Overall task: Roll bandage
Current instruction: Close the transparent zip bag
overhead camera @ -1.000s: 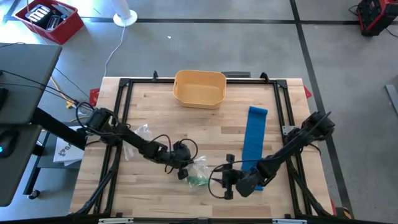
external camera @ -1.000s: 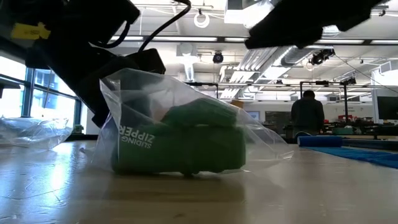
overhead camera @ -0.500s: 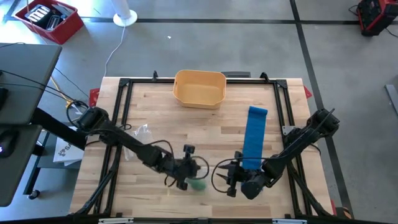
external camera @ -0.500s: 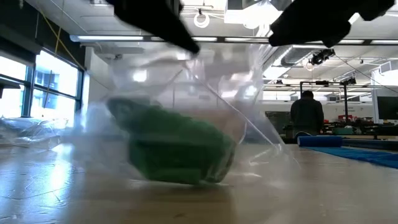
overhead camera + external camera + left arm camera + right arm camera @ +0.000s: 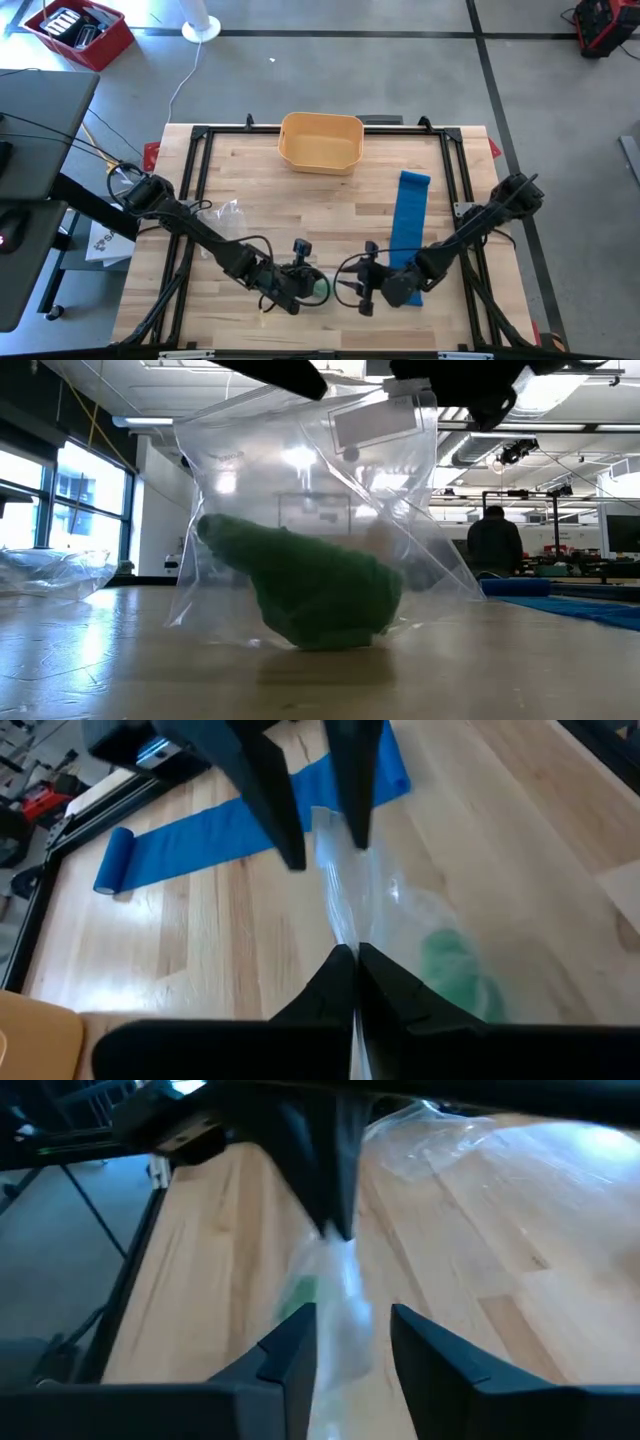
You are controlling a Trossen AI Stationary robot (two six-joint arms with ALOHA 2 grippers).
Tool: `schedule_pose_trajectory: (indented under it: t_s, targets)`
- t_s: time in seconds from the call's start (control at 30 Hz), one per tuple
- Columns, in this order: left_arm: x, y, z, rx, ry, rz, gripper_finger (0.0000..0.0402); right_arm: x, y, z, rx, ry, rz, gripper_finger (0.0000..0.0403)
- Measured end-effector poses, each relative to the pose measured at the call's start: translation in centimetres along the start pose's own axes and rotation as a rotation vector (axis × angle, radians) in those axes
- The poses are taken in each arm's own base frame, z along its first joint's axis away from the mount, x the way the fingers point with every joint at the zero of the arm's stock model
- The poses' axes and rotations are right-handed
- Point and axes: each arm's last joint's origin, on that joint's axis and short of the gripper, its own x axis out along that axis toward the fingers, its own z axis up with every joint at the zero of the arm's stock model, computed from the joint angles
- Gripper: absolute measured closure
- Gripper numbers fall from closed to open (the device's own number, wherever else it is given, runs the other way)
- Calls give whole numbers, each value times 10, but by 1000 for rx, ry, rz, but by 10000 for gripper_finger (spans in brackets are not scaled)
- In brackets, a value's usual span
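High view: blue cloth bandage strip lies beside the right pincer, fingers apart around clear plastic zipper bag; left pincer pinches it.

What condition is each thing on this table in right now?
zip bag: held up by its top, green roll inside.
green roll: rolled, resting on the table.
blue bandage: laid out flat, far end rolled.
yellow bin: upright.
left gripper: shut on bag.
right gripper: straddling bag, open.
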Motion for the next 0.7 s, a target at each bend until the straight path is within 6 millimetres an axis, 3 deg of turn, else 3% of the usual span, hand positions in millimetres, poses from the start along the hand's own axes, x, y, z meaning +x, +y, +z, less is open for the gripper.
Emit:
schedule_pose_trajectory:
  t_s: [0.17, 0.43, 0.57, 0.7]
  targets:
    - [2, 1, -3, -82, 8, 15, 395, 1, -2, 0, -23, 3, -6, 388]
    - [14, 21, -4, -211, 9, -20, 295, -2, -1, -5, -61, 21, -48, 397]
    - [17, 25, 11, -219, -143, -107, 245, -6, 3, -7, -94, 2, -71, 394]
    - [26, 19, 14, -211, -204, -103, 227, -10, 8, -8, -103, -18, -94, 398]
